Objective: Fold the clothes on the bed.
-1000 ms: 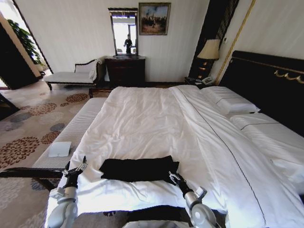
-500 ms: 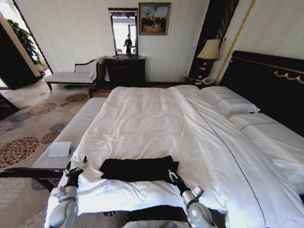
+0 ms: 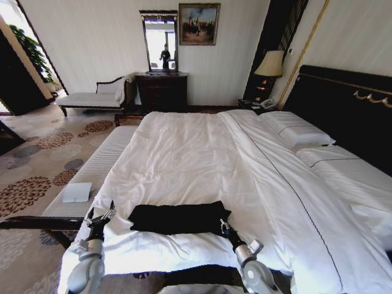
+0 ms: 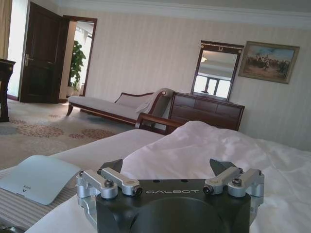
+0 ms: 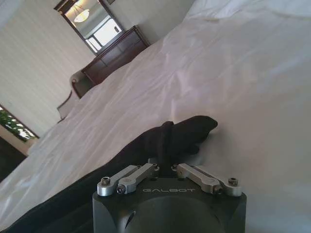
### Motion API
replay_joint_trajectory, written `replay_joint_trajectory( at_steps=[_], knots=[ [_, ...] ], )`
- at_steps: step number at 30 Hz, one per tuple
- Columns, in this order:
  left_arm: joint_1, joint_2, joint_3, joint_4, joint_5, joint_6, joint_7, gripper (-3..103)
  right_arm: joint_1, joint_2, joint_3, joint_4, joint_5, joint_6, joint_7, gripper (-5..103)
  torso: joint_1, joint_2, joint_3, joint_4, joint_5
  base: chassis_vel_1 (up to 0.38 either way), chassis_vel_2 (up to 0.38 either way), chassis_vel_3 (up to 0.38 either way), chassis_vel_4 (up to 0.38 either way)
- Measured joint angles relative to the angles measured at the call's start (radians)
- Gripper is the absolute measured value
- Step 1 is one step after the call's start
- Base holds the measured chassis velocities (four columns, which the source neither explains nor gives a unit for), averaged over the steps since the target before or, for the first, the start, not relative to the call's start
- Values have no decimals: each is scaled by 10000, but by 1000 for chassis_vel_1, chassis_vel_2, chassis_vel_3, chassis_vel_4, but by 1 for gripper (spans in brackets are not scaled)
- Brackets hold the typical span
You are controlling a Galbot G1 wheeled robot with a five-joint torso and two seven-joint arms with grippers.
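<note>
Room: a bedroom with pale striped walls, a floral carpet (image 3: 37,159) and a dark wood dresser (image 3: 162,90) below a mirror (image 3: 160,40) and a framed painting (image 3: 199,24).

Head view, bed: the bed (image 3: 202,159) has a smooth, lightly creased white duvet, plump pillows (image 3: 297,131) and a tall dark headboard (image 3: 349,104); a lamp (image 3: 269,67) stands near the headboard corner.

Head view, clothes: the clothes (image 3: 179,217), soft black cloth folded into a long flat band, lie across the near end of the duvet, between the two arms.

Head view, left end effector: the left end effector (image 3: 100,217) hangs at the bed's near left edge, apart from the cloth, its fingers spread.

Head view, right end effector: the right end effector (image 3: 223,228) meets the right end of the black band.

Head view, bench: a long pale padded bench (image 3: 92,174) runs beside the bed, with a flat white sheet (image 3: 77,192) on it.

Left wrist view: the left end effector (image 4: 175,170), black body with silver metal linkages, is released with a wide gap and nothing in it; beyond lie white duvet folds (image 4: 204,150), a chaise (image 4: 116,104) and a dark door (image 4: 41,53).

Right wrist view: the right end effector (image 5: 165,167) is clenched on a bunched ridge of the clothes (image 5: 180,136), its silver links drawn close together; the cloth's rounded tip rests on the duvet (image 5: 228,73).
</note>
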Motion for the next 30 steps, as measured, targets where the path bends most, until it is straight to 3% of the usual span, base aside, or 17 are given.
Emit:
replay_joint_trajectory(
  at_steps=[7,14,21,30],
  knots=[
    [-54,-45,62,-18,26,14,-6,100,-758,-1213,893,761,202,-60,384,3,0,1,0,-1,-4,0,0,0,0],
    [-146,-157,222,85,72,15,-6,100,-1703,-2278,2282,904,361,0,-8,3,0,2,0,-3,-4,0,0,0,0],
    [-85,-172,217,55,75,11,-6,100,-1458,-2183,2302,1253,372,342,-396,3,0,2,0,-5,-7,0,0,0,0],
    [200,285,-134,-281,-69,119,-216,100,313,-1569,348,1903,-53,612,-2159,3,0,1,0,5,-5,0,0,0,0]
  ],
)
